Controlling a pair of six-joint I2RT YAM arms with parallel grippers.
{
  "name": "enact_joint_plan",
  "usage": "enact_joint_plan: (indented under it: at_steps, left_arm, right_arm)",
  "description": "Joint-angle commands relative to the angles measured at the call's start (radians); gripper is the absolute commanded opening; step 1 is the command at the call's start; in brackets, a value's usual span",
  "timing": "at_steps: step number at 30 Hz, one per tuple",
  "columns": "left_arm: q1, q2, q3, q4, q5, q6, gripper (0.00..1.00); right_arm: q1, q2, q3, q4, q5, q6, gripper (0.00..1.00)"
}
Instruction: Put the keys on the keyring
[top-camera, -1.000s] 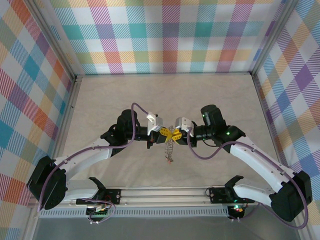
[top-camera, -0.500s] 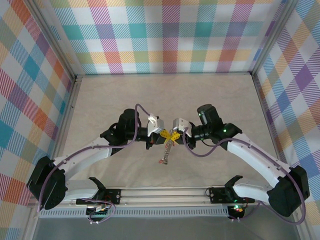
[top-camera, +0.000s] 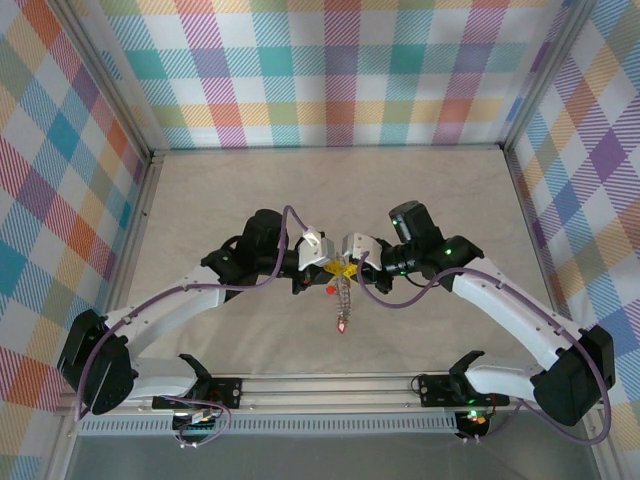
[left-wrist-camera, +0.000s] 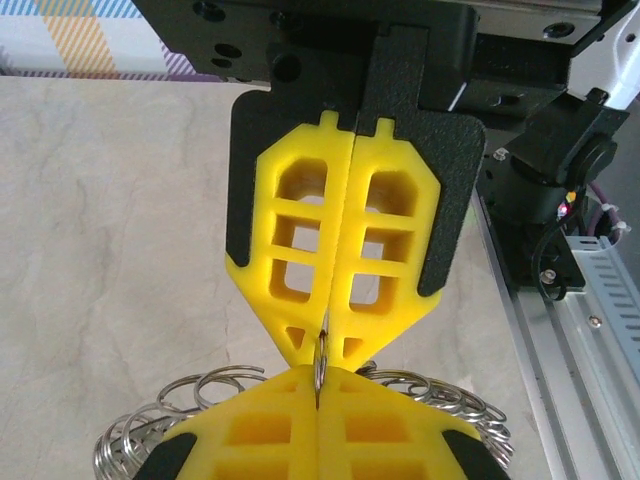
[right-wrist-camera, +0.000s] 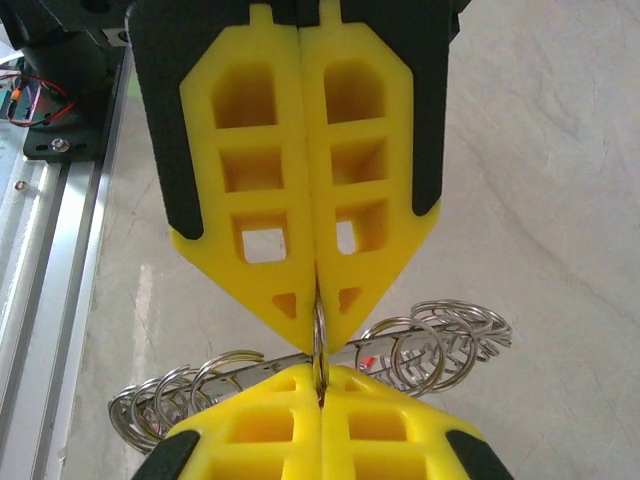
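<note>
My left gripper (top-camera: 337, 270) and right gripper (top-camera: 349, 270) meet tip to tip above the middle of the table. Both are shut on the keyring (left-wrist-camera: 321, 358), a thin silvery ring seen edge-on between the yellow fingertips (right-wrist-camera: 318, 345). In the left wrist view my left gripper (left-wrist-camera: 320, 378) rises from below and the right gripper (left-wrist-camera: 325, 340) points down at it. A string of several silvery rings (top-camera: 343, 300) hangs under the tips and spreads sideways (right-wrist-camera: 440, 345). A red key head (top-camera: 342, 325) shows at its lower end, and another red speck (top-camera: 329, 291) beside the string.
The beige table top (top-camera: 250, 200) lies inside checked walls (top-camera: 330, 70). An aluminium rail (top-camera: 330, 385) with both arm bases runs along the near edge. Purple cables (top-camera: 285, 220) loop off each wrist.
Both grippers have shifted slightly away from the rail, still tip to tip. The hanging string swung from a leftward lean to straight down, and a red key head now shows at its end.
</note>
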Motion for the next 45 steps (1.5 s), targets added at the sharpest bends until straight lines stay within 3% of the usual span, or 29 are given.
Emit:
enact_joint_plan:
  at_steps: [1, 32, 36, 43, 45]
  left_arm:
    - [0.004, 0.004, -0.038, -0.054, -0.071, 0.001, 0.00]
    - [0.031, -0.017, -0.117, 0.058, -0.030, -0.065, 0.00]
    - [0.035, -0.025, -0.138, 0.141, -0.005, -0.120, 0.00]
    - [0.052, -0.043, -0.174, 0.352, 0.035, -0.255, 0.00]
    - [0.052, -0.039, -0.167, 0.368, 0.046, -0.263, 0.00]
  right_arm:
    - [-0.013, -0.030, 0.039, 0.024, -0.029, -0.021, 0.00]
    - [-0.037, -0.071, 0.037, 0.069, -0.095, 0.015, 0.00]
    - [-0.039, -0.071, 0.029, 0.079, -0.095, 0.029, 0.00]
    - [-0.045, -0.096, 0.017, 0.056, -0.056, 0.071, 0.12]
    - [-0.045, -0.117, 0.019, 0.048, -0.042, 0.107, 0.19]
